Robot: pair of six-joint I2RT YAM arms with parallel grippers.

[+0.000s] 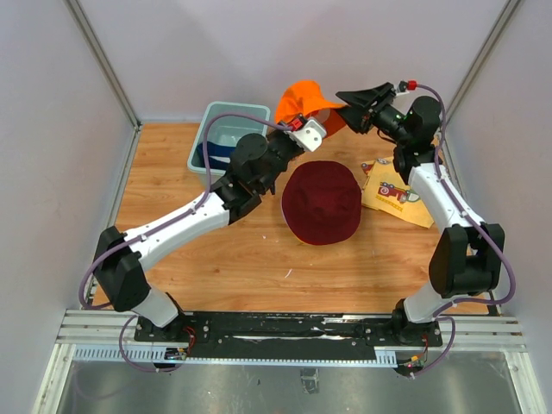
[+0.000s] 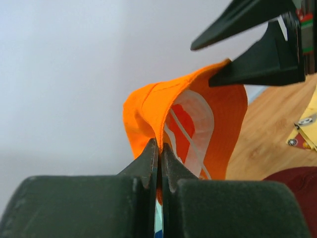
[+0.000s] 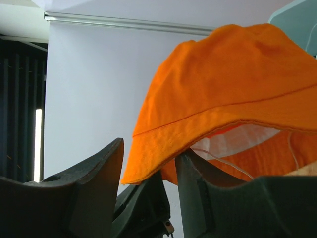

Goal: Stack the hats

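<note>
Left pincer [image 2: 159, 146] pinches the orange hat [image 1: 304, 97] by its brim, aloft at upper centre of the frame, right pincer [image 3: 150, 151] parted around the far brim; handover step, next likely the right pincer closing on the brim and the left letting go.

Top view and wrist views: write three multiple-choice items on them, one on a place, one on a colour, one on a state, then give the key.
1. Where is the maroon hat? A held in the air; B flat on the table; C out of view.
2. What colour is the raised hat? A navy; B yellow; C orange.
3. How is the left pincer? A shut on the raised hat; B wide open; C out of view.
Key: 1 B, it lies spread on the wood. 2 C, it shows orange in every view. 3 A, its fingers pinch the brim in the left wrist view.
</note>
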